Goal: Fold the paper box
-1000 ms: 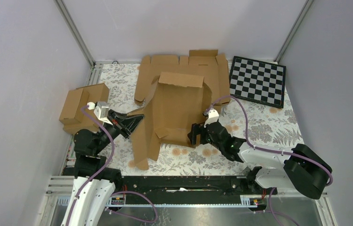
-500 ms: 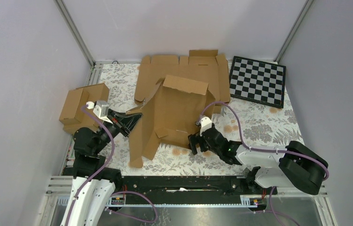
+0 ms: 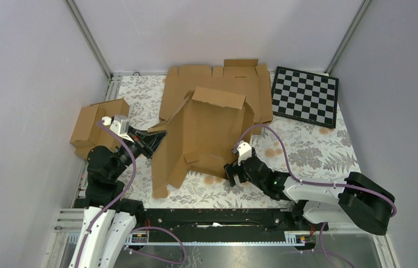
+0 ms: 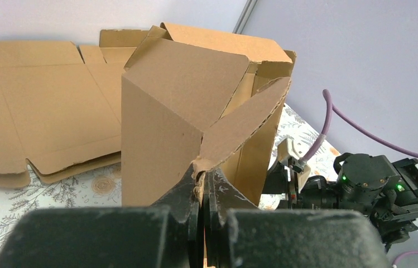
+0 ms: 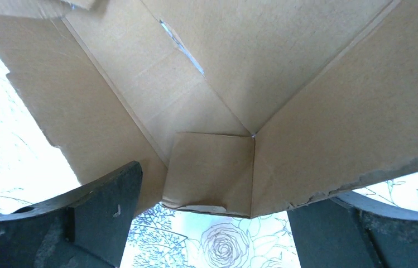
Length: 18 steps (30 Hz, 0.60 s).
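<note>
The paper box [image 3: 209, 131] stands half-raised in the middle of the table, brown corrugated card with loose flaps. My left gripper [image 3: 152, 143] is at its left side, shut on the tip of a pointed side flap [image 4: 240, 120]; in the left wrist view the fingertips [image 4: 198, 181] pinch that frayed card corner. My right gripper [image 3: 232, 172] sits low at the box's near right corner, open. In the right wrist view its two fingers [image 5: 106, 206] stand wide apart, with the box's inner walls and a small corner flap [image 5: 212, 167] just ahead of them.
A wider flat cardboard blank [image 3: 195, 84] lies behind the box at the back. A checkerboard [image 3: 306, 96] rests at the back right. Two joined small brown boxes [image 3: 92, 125] sit at the left edge behind my left arm. Walls close in on three sides.
My right gripper has stayed open and moved a little lower, still by the box's near right corner. The box's left side flap has shifted a little to the left with my left gripper.
</note>
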{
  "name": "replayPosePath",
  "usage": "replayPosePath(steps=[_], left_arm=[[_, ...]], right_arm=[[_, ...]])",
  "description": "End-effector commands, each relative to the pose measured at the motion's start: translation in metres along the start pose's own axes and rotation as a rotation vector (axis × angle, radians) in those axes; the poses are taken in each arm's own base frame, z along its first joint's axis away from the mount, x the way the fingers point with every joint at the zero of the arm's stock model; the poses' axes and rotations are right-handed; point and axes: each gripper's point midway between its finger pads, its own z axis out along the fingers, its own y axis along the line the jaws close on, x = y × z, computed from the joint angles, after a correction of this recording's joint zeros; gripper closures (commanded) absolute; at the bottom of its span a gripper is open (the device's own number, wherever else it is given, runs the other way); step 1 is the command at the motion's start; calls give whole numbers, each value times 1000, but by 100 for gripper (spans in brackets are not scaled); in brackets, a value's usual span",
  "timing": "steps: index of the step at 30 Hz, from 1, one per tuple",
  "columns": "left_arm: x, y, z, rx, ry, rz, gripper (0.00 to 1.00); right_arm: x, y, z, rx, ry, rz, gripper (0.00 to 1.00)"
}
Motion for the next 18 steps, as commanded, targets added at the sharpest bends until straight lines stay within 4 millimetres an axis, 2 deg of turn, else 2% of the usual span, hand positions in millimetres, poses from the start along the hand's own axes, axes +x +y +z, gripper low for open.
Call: replayPosePath(steps=[1, 7, 13, 18], left_arm=[[5, -10, -1, 51, 16, -32, 100], [5, -28, -3, 146, 15, -96, 100], [-1, -52, -13, 249, 17, -81, 100], [5, -57, -18, 275, 36, -80, 100]], right_arm=[[-43, 14, -1, -19, -113, 144, 0], [-70, 19, 6, -4, -186, 312, 4], [-91, 12, 6, 46, -254, 387, 9], [-94, 10, 1, 44, -283, 404, 11]])
